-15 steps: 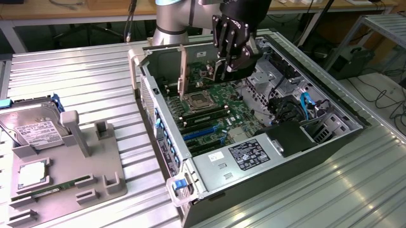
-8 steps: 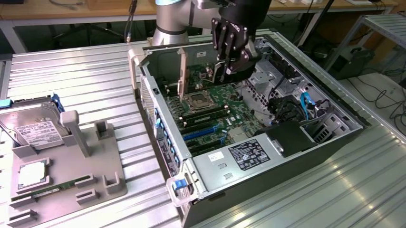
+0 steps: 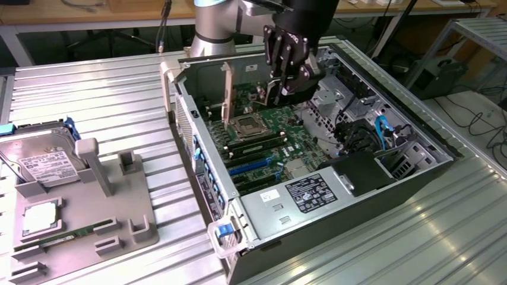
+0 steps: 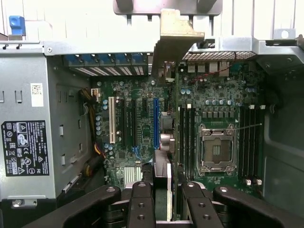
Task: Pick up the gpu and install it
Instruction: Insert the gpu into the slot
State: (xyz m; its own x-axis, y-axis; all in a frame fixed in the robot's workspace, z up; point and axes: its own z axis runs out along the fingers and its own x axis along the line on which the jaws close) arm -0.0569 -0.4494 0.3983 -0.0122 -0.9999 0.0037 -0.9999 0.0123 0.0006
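The black pincer (image 3: pixel 287 80) grips the thin green circuit-board gpu (image 4: pixel 172 142) edge-on, above the green motherboard (image 3: pixel 277 139) inside the open black computer case (image 3: pixel 412 172). It seems slightly off the blue slot (image 4: pixel 156 128); misalignment could jam its edge.

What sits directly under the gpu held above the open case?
Under the gpu, clamped edge-on by the fingers, lies the motherboard with its slots; the card covers the strip directly beneath.
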